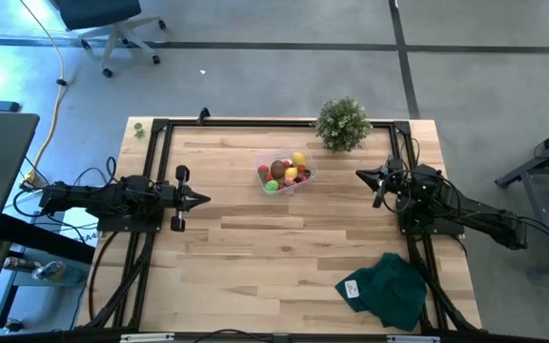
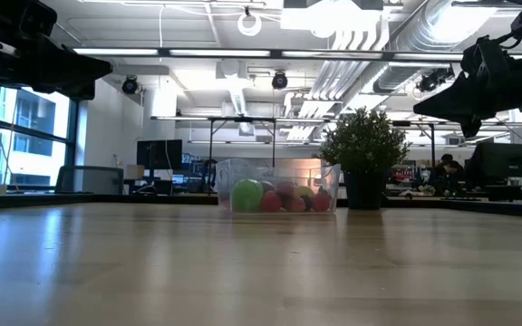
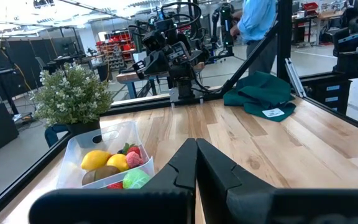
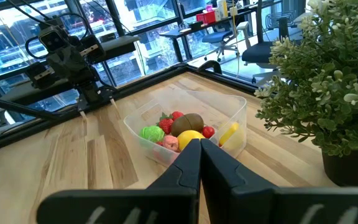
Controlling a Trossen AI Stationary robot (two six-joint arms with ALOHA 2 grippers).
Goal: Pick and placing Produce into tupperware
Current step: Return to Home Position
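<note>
Tupperware (image 1: 311, 170) sits upright, open side up, on the far half of the light plank table (image 1: 255, 250), about midway between the two arms and just beside the potted plant (image 1: 342, 124) at the far edge. Its long axis runs roughly across the table from one arm toward the other, slightly skewed to the planks. Produce inside, piled together: green ball (image 4: 152, 132), brown kiwi-like oval (image 4: 187, 123), yellow lemon (image 4: 189, 139), red berries (image 4: 165, 123); a second yellow piece lies against the wall nearest the plant. No fruit lies on the bare wood. A black frame rail (image 1: 255, 123) borders the table. A dark green cloth (image 1: 389, 286) with a white tag lies crumpled near the right front corner, well apart from the container. Room: grey floor, an office chair (image 1: 112, 24) beyond the far left corner, open ceiling ducts and desks in the low view, and a person in a blue shirt (image 3: 257, 25) standing beyond the right arm. Left gripper (image 1: 206, 199): fingers pressed together, holding nothing, raised off the surface at the left side, pointing toward the table's centre. Right gripper (image 1: 358, 173): fingers likewise closed tip to tip, empty, raised at the right side, aimed toward the container, near it but not touching.
</note>
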